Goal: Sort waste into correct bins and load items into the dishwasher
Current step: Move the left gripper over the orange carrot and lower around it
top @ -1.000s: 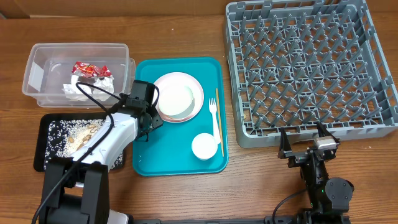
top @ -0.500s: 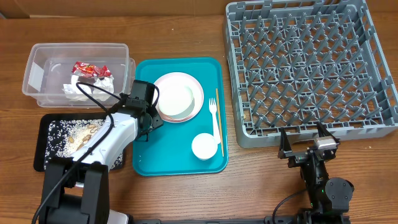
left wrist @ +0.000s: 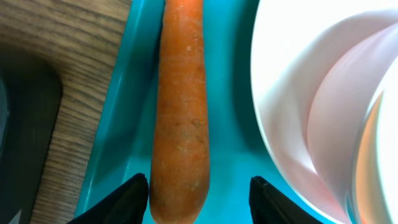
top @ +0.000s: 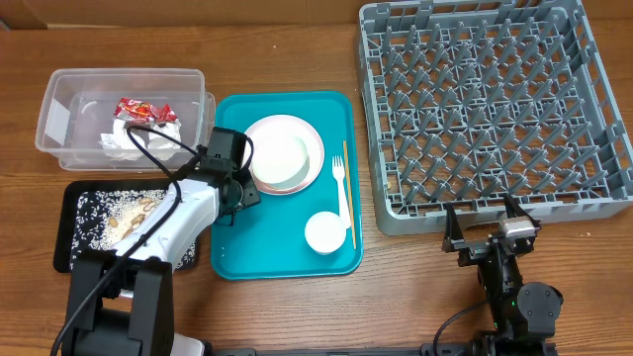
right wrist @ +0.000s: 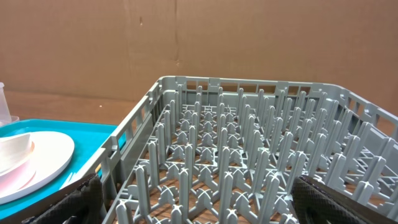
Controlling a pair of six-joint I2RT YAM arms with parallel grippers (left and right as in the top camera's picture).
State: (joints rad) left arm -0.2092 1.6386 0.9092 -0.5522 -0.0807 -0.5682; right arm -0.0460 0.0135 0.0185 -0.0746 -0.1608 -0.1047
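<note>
My left arm (top: 163, 222) leans from lower left over the left rim of the teal tray (left wrist: 124, 118), my left gripper (left wrist: 200, 198) half-parted around the near tip of the carrot (left wrist: 181, 112), a gap showing on its right. The carrot runs up-frame between rim and pink plate (left wrist: 292, 93). Lower right, my right gripper (top: 483, 222) sits wide, empty, before the grey rack (right wrist: 249, 168).

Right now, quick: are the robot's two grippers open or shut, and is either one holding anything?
Left gripper: open, one finger on each side of the carrot, not squeezing it.
Right gripper: open wide, holding nothing.
</note>
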